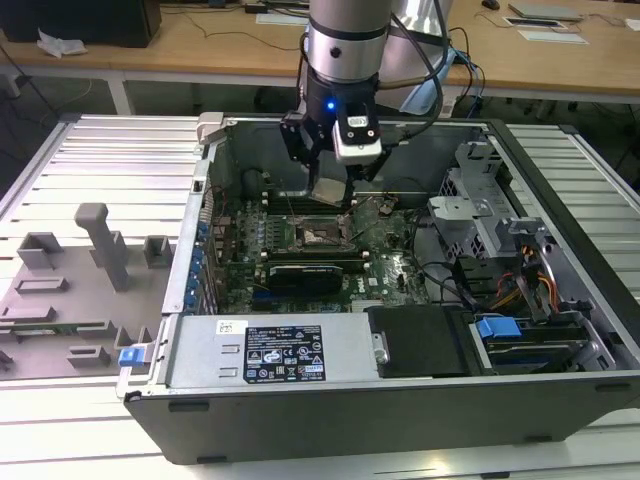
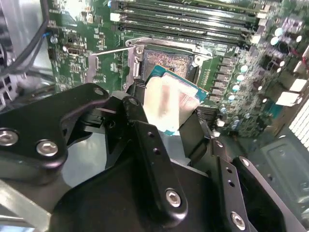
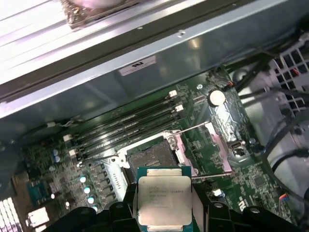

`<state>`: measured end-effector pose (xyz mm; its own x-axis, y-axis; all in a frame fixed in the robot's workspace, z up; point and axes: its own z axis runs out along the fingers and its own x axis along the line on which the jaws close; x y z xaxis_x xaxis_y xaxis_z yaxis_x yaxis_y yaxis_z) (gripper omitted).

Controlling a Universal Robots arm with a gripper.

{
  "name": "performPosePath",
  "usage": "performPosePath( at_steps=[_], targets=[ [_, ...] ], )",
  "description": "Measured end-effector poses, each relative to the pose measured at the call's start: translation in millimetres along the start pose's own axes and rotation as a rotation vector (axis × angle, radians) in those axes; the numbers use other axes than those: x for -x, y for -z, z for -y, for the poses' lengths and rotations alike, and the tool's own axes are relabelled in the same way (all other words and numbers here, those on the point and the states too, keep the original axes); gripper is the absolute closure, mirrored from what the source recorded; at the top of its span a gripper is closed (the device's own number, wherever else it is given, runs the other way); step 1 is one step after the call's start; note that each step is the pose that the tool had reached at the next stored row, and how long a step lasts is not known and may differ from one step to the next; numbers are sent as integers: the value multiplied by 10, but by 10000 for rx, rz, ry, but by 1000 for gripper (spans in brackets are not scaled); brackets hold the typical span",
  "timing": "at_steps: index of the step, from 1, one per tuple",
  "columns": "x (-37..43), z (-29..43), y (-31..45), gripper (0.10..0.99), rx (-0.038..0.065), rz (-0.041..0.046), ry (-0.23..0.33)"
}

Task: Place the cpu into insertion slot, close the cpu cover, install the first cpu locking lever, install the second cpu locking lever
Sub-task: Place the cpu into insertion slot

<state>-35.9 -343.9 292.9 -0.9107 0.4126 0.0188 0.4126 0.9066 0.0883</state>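
One step is in hand, the first: my gripper (image 1: 332,186) clamps the cpu (image 1: 329,193) by its edges, just above centre of the exterior view, hovering over the bare insertion slot (image 1: 322,236). Seating it, I judge, calls for squaring it level.

Second wrist view: the end effector (image 2: 164,116) covers the lower part of the cpu (image 2: 171,96), and the cpu hides one corner of the insertion slot (image 2: 164,60). First wrist view: the fingers (image 3: 208,217) beside the cpu are cut off by the picture's edge. Exterior view: the arm (image 1: 345,40) is cut off at the top edge; the slot's contacts are too small to tell.
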Motion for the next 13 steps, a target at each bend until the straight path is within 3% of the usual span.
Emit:
performPosePath(
  at_steps=[13],
  targets=[
    [0, 1, -10, 549, 52, 240, -2707]
  ],
)
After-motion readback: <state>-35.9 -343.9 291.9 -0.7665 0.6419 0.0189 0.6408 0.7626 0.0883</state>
